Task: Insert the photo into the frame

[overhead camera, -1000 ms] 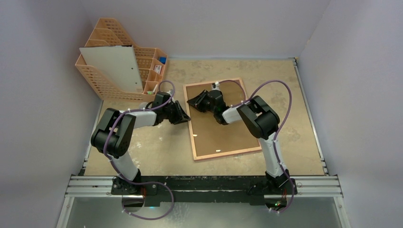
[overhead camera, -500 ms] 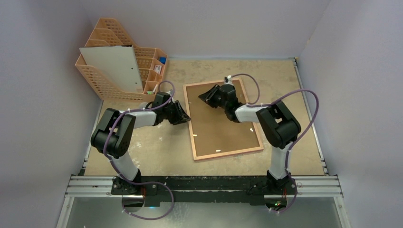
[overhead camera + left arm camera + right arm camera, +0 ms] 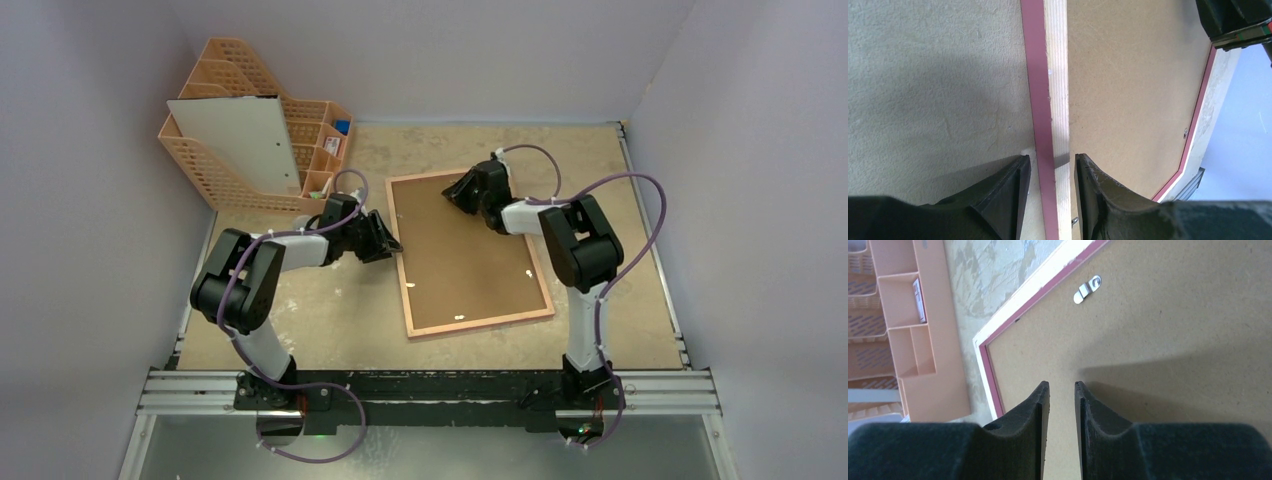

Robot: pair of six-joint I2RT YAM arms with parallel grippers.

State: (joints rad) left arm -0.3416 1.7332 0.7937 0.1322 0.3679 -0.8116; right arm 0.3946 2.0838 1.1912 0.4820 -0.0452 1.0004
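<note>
The frame (image 3: 480,324) lies face down on the table with the brown backing board (image 3: 470,270) in it. In the left wrist view its pink rail (image 3: 1038,75) runs between my fingers. My left gripper (image 3: 392,248) (image 3: 1052,159) is open and straddles that left rail, with small gaps on both sides. My right gripper (image 3: 450,194) (image 3: 1062,385) hovers over the board (image 3: 1173,315) near the middle of the frame's far rail, its jaws narrowly apart and empty. No printed picture shows. A large white sheet (image 3: 240,140), perhaps the photo's back, stands in the rack.
An orange mesh file rack (image 3: 215,170) (image 3: 908,340) stands at the back left, close to the frame's far corner. A metal turn clip (image 3: 1087,289) lies on the board by the far rail. Grey walls enclose the table on three sides.
My right gripper has moved away from me and to the right, from the left rail's upper part to near the middle of the board's far edge. The left arm and the frame have not moved.
</note>
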